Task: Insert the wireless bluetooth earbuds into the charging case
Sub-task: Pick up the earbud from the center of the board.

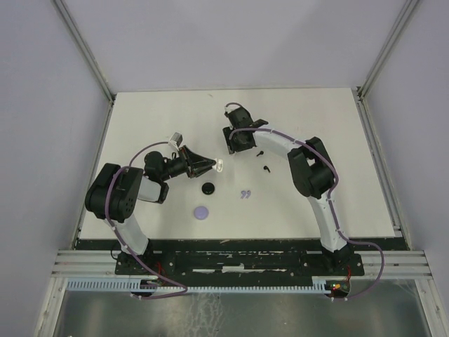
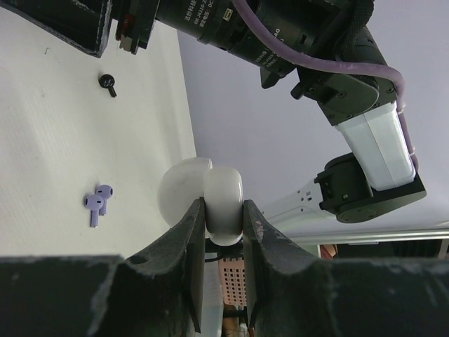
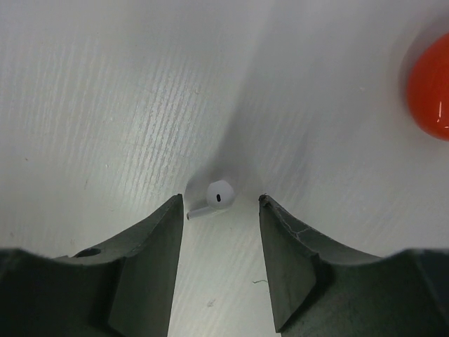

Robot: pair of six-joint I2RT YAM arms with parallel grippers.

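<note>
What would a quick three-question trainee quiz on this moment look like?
1. Multiple choice: what does the left gripper hold?
A) a black disc
B) the white charging case
C) a lavender earbud

2. True or false: the right gripper is shut on the white earbud.

3. Short answer: in the left wrist view, what colour is the earbud pair lying side by side on the table?

Key
1. B.
2. False. Its fingers stand open, and the white earbud lies on the table between them.
3. Lavender.
</note>
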